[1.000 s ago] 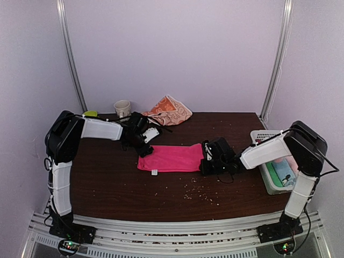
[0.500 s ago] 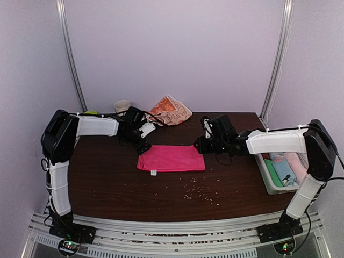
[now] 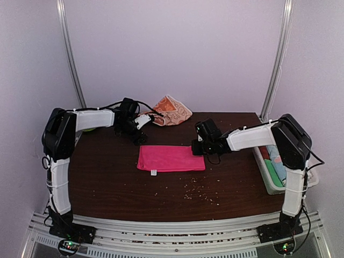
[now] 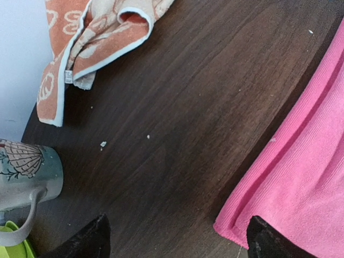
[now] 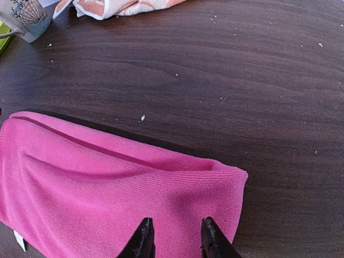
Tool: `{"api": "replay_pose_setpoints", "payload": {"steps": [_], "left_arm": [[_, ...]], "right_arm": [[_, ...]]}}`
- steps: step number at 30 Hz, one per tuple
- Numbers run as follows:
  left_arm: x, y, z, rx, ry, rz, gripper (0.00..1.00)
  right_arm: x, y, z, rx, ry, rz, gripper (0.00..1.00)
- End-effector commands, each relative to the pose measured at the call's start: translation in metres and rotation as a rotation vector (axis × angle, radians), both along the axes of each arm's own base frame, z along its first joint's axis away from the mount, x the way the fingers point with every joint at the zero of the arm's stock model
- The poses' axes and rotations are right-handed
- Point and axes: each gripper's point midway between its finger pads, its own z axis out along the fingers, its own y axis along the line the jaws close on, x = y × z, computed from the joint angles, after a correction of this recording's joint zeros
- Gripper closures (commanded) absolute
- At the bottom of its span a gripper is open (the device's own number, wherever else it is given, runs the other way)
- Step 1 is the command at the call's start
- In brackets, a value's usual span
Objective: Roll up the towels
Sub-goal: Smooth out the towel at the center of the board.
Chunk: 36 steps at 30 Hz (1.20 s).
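The hot pink towel (image 3: 171, 158) lies flat and folded in the middle of the table. It also shows in the left wrist view (image 4: 301, 177) and the right wrist view (image 5: 107, 188). The orange-peach printed towel (image 3: 171, 110) lies crumpled at the back edge, seen in the left wrist view (image 4: 91, 37) too. My left gripper (image 3: 137, 131) is wide open and empty (image 4: 180, 242), over bare table just beyond the pink towel's far left corner. My right gripper (image 3: 198, 146) is open (image 5: 177, 236), its fingertips just above the pink towel's far right corner.
A shell-print mug (image 4: 24, 172) and a green object (image 4: 11, 244) stand at the back left near the orange towel. A white basket (image 3: 267, 180) with rolled cloths sits at the right edge. Crumbs (image 3: 199, 193) are scattered in front of the pink towel.
Both grippers moved toward the back of the table. The right one went from the towel's right edge to its far right corner. The pink towel now lies flatter.
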Motion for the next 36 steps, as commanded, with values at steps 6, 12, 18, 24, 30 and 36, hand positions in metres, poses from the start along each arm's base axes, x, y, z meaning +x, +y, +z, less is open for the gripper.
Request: {"api": "replay_pose_setpoints", "payload": {"steps": [6, 12, 18, 24, 30, 36], "left_arm": [[-0.013, 0.003, -0.03, -0.17, 0.275, -0.047, 0.15], [-0.018, -0.004, -0.026, -0.225, 0.323, -0.063, 0.15], [0.0, 0.006, -0.003, -0.224, 0.194, 0.007, 0.15], [-0.016, -0.008, 0.011, -0.304, 0.243, -0.071, 0.15], [-0.02, -0.012, 0.016, -0.387, 0.286, -0.091, 0.22], [-0.035, -0.013, -0.01, -0.377, 0.41, -0.093, 0.36]], "right_arm": [[0.006, -0.003, 0.003, 0.003, -0.011, -0.027, 0.69], [0.004, -0.005, 0.0, -0.004, -0.003, -0.027, 0.68], [0.003, -0.005, -0.003, -0.006, 0.003, -0.028, 0.67], [0.003, -0.004, -0.004, -0.004, 0.004, -0.024, 0.67], [0.001, -0.003, -0.006, -0.003, 0.012, -0.02, 0.67], [0.0, -0.004, -0.009, -0.006, 0.016, -0.022, 0.67]]}}
